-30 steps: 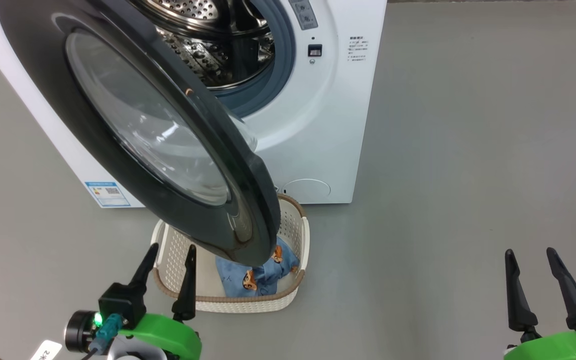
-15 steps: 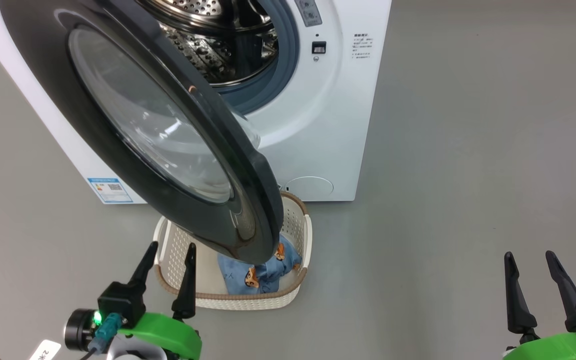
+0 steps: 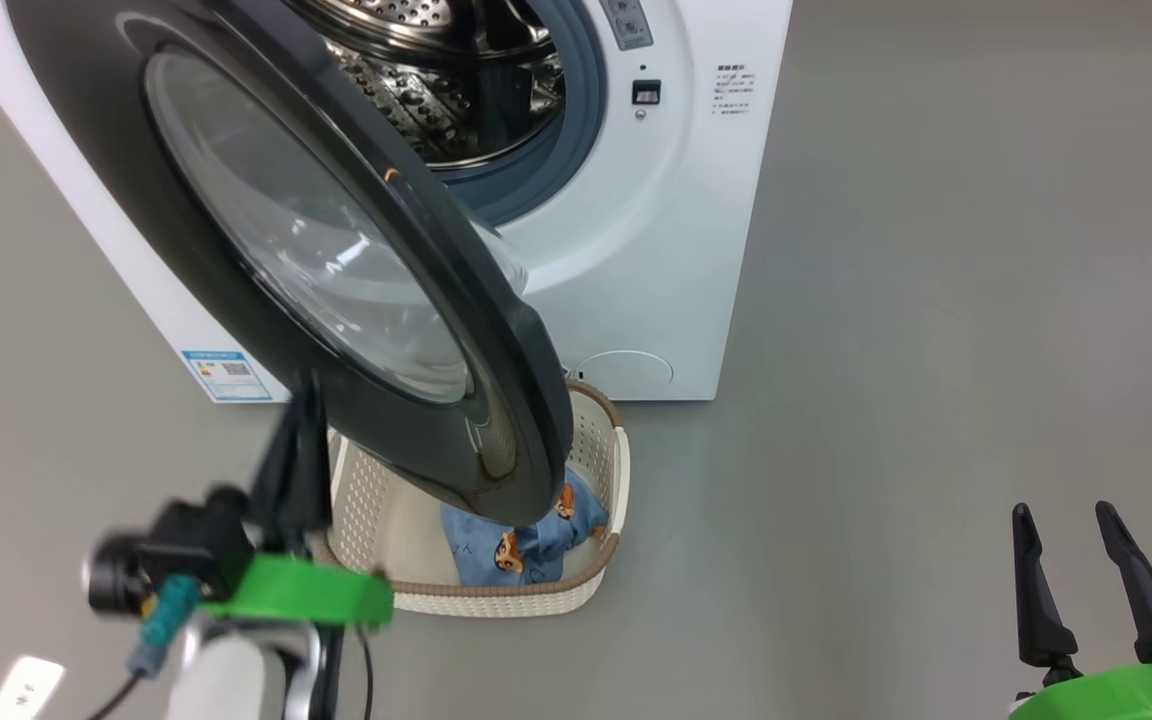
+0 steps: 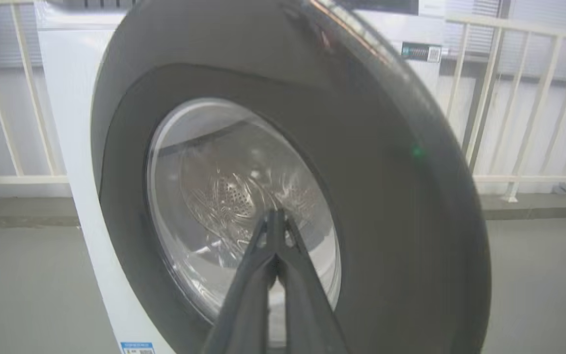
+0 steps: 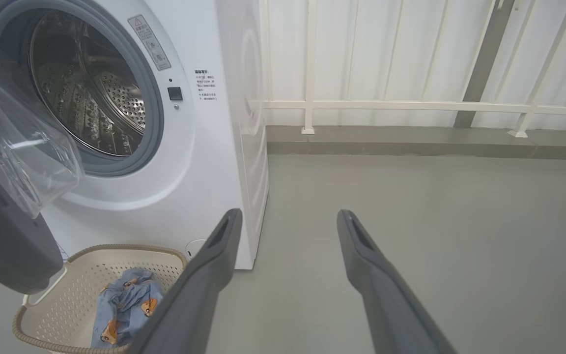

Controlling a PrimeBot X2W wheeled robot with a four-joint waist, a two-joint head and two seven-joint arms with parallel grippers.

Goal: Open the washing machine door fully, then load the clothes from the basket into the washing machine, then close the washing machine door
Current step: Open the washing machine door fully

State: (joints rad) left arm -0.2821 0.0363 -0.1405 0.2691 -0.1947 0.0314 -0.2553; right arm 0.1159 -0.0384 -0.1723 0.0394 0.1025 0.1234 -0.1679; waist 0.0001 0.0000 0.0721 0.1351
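**Spotter:** Your left gripper (image 4: pixel 275 219) has risen from its low spot beside the basket (image 3: pixel 496 597), and its fingers are now pressed together; a second ago they stood apart. It points at the door (image 3: pixel 316 260), tips over the glass in the wrist view. Whether they touch it or stop just short, I can't tell. Your right gripper (image 3: pixel 1064 512) hasn't stirred, fingers spread, holding nothing.

**Operator:** Where's the door now?

**Spotter:** About half open, hanging over the basket and covering part of the clothes (image 3: pixel 521 535). The machine (image 3: pixel 676 250) sits a little differently in your head view, but that's the camera shifting.

**Operator:** How will it handle?

**Spotter:** Rigid and probably weighty. The black rim (image 3: pixel 526 400) is glossy, so your closed fingers could skid. I'd push on the rim near its free edge, not on the glass. The clothes are limp and light, so pinch a raised fold once the door is out of the way.
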